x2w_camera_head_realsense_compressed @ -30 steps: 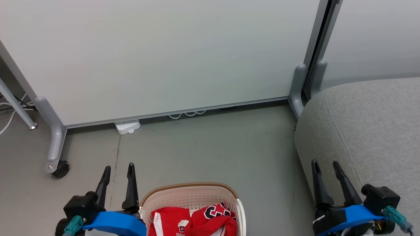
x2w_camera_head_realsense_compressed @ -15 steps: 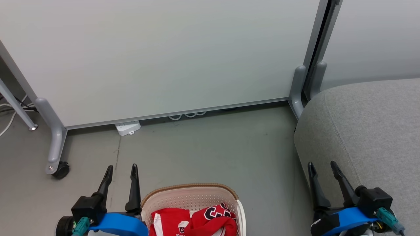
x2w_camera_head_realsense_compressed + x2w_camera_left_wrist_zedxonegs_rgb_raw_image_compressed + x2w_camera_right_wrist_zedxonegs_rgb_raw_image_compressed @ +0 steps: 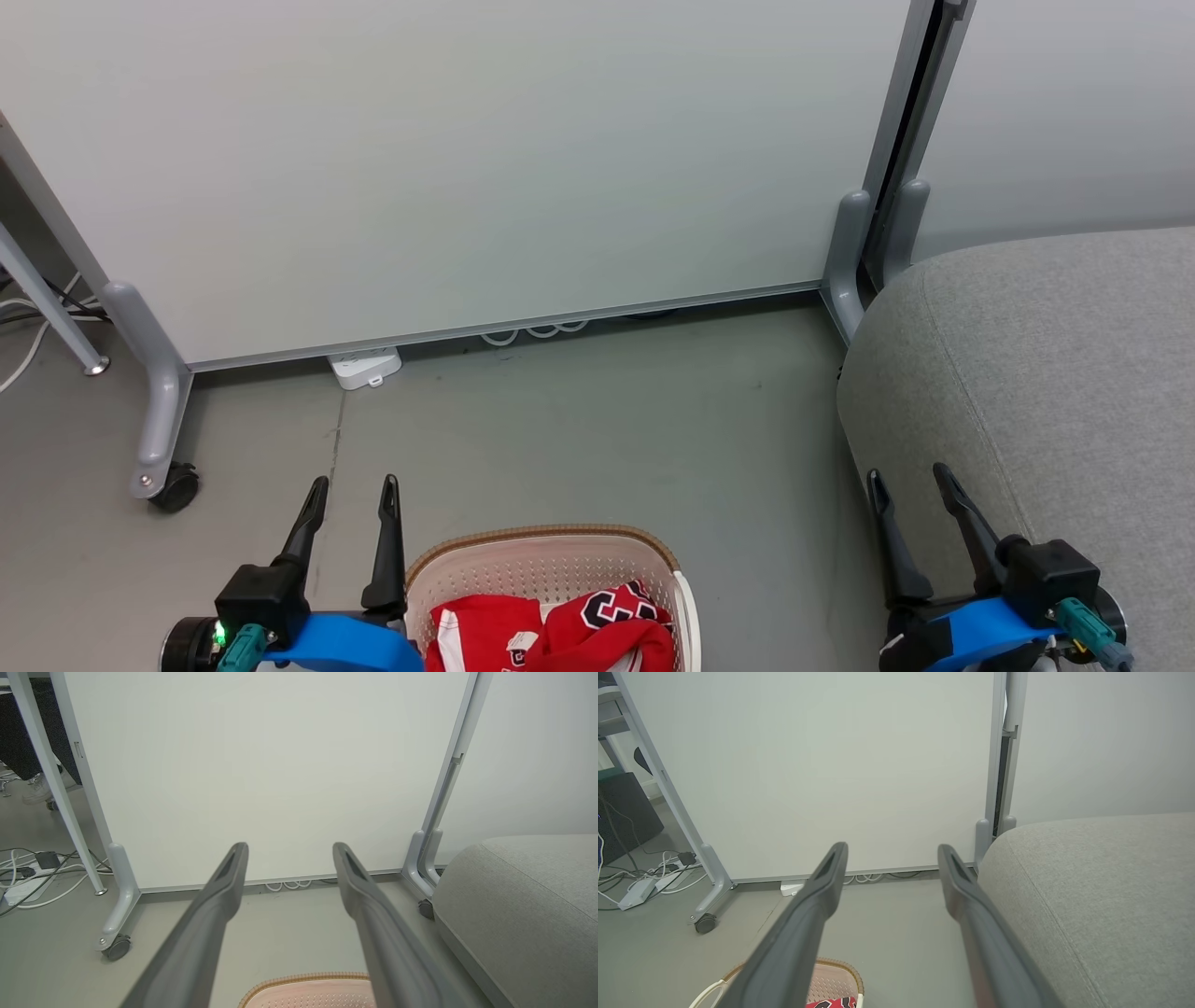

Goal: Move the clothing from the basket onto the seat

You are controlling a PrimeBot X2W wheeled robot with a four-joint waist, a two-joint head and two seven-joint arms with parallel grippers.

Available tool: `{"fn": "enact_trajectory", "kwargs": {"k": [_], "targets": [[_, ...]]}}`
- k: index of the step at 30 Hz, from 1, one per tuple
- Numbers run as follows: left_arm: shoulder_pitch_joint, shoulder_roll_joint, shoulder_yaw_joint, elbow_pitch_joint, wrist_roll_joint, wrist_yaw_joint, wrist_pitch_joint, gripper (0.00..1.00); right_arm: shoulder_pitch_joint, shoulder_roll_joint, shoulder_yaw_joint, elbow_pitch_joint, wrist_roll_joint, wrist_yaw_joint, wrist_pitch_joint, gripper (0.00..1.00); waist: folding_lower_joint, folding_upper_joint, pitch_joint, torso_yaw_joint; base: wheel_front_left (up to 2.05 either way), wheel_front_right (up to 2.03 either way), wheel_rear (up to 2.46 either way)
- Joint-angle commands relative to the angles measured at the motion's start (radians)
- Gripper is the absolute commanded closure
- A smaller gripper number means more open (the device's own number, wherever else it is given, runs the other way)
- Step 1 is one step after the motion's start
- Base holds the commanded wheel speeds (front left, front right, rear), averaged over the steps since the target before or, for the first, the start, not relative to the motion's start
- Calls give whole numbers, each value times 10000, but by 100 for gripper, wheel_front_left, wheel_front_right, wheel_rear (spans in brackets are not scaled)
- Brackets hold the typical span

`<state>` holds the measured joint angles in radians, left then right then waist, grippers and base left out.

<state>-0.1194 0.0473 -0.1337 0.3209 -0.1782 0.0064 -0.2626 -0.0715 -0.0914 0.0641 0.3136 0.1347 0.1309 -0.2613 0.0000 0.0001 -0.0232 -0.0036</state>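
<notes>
I am holding my left gripper (image 3: 356,481) spread and empty just left of the basket (image 3: 541,537), where the clothing (image 3: 551,635) is lying bunched, nearer than my equally spread right gripper (image 3: 906,471) hovering beside the seat (image 3: 1046,373).

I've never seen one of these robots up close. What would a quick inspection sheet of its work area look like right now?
Surface: grey floor, smooth, a few faint marks.
Job's things: red clothing lies bunched in the cream basket; grey seat at the right, nothing on the part in view.
Clutter: white power strip on the floor by the panel.
Grippers: left gripper open and empty, left of the basket; right gripper open and empty, before the seat's edge.
Cables: white cable loops under the panel; loose cords on the floor far left.
Surroundings: pale partition panels on grey legs, one with a wheel.
</notes>
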Motion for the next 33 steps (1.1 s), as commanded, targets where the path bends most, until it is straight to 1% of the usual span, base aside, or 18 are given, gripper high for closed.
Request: {"fn": "enact_trajectory", "kwargs": {"k": [1,14,29,33], "targets": [[65,55,56,30,-39,-24,-35,0,131,-16,-13,30,-35,-3,-59,0,0,-1,4,-2,0,0,0],[57,55,89,139,-314,-44,-33,0,135,40,-200,186,-143,-3,-58,0,0,-1,27,-23,0,0,0],[27,55,150,247,-309,-108,-33,0,116,125,-319,302,-274,-3,-58,0,0,-1,80,-29,0,0,0],[-187,53,8,388,-209,-176,-33,0,30,102,-282,323,-235,-3,-58,0,0,-1,156,-79,0,0,0]]}}
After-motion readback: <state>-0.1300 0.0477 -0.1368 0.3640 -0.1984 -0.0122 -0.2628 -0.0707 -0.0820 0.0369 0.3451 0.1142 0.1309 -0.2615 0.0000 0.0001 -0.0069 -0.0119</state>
